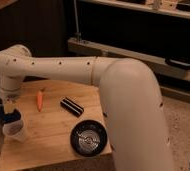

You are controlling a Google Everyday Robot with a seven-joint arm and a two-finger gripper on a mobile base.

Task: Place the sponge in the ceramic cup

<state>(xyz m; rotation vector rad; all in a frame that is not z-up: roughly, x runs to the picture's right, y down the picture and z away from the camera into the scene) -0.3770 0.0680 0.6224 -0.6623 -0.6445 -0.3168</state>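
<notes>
Far left: the gripper [9, 112] hangs at a tilt over the table's [48, 131] left edge. Its jaws are clenched, and the blue sponge [10, 119] shows at its tip, apparently pinched between them. In the picture the sponge overlaps the mouth of the white cup [17, 133]; whether it is touching the rim or above it cannot be told. It is not yet inside.

Handling, as judged:
- Sponge: light, soft and compressible. It will spring back when let go and may cling to a finger pad. Take hold across its short faces, near the middle.
- Cup: light, hard and breakable, with no handle, and narrower at the base. A sideways push on the rim could tip it, so any contact should come from directly above.

Further right lie an orange stick [39, 99], a black ribbed bar [72, 106] and a round black bowl [89, 139], all apart from the cup. The white arm [63, 67] spans above them.
</notes>
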